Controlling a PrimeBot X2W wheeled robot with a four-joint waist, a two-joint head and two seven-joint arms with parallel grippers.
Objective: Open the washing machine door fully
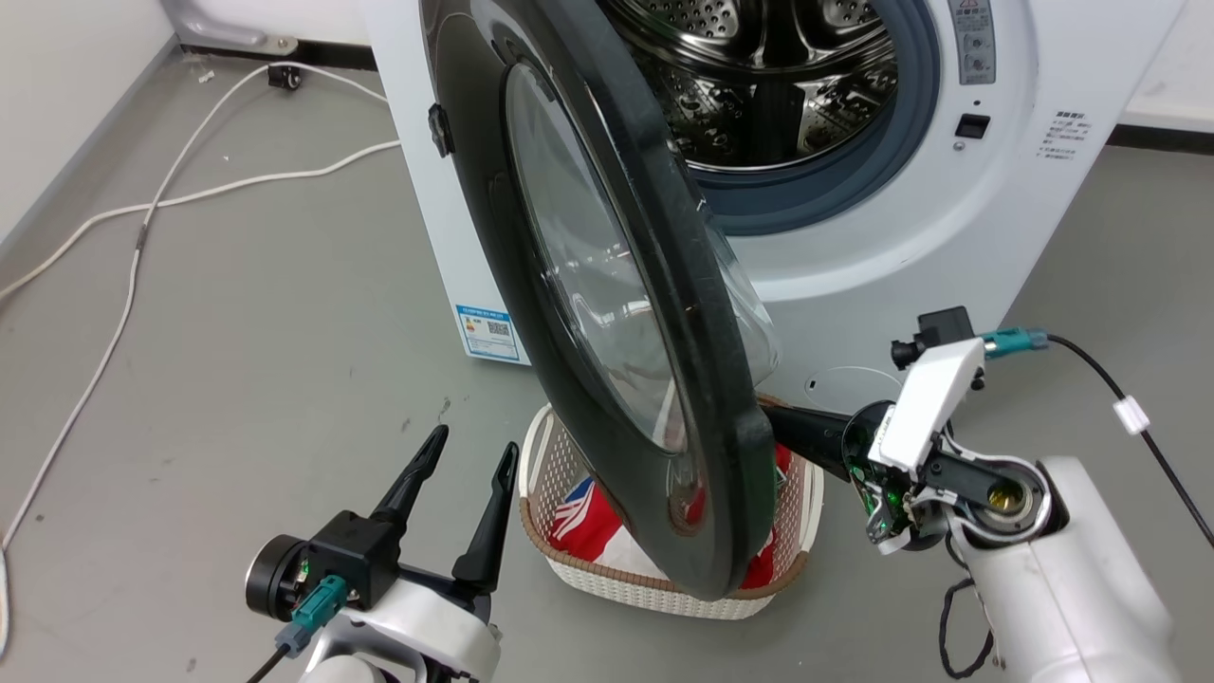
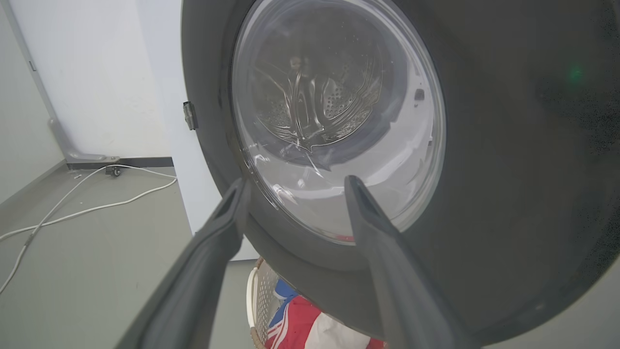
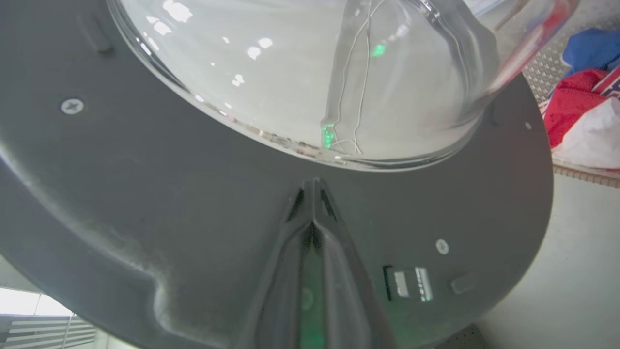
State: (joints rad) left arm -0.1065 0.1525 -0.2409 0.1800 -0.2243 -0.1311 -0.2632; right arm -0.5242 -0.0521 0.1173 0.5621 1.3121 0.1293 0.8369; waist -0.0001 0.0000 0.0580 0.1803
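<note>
The white woven plastic laundry basket [image 1: 626, 586] full of red, white and blue clothes sits on the grey floor [image 1: 237, 360] right in front of the big white front-loading washing machine [image 1: 948, 237]. The bottom rim of the large round glossy black washing machine door [image 1: 607, 313], the one with the bulging clear glass window, hangs right over it, and I can't tell if they touch. The door is swung roughly halfway out from the machine's left edge, so the perforated steel drum [image 1: 759, 76] and the grey-blue rubber ring [image 1: 854, 180] are in plain sight. A thin white cable [image 1: 142, 204] snakes over the floor way off to the left. The right pincer [image 3: 314, 194] is squeezed closed with nothing in it, and its joined tips sit against the door's dark inner face just under the glass bowl, with the arm coming in low from the right. The left pincer [image 1: 474, 440] is spread wide and empty, fingers aimed up at the door's outer side, near it.
</note>
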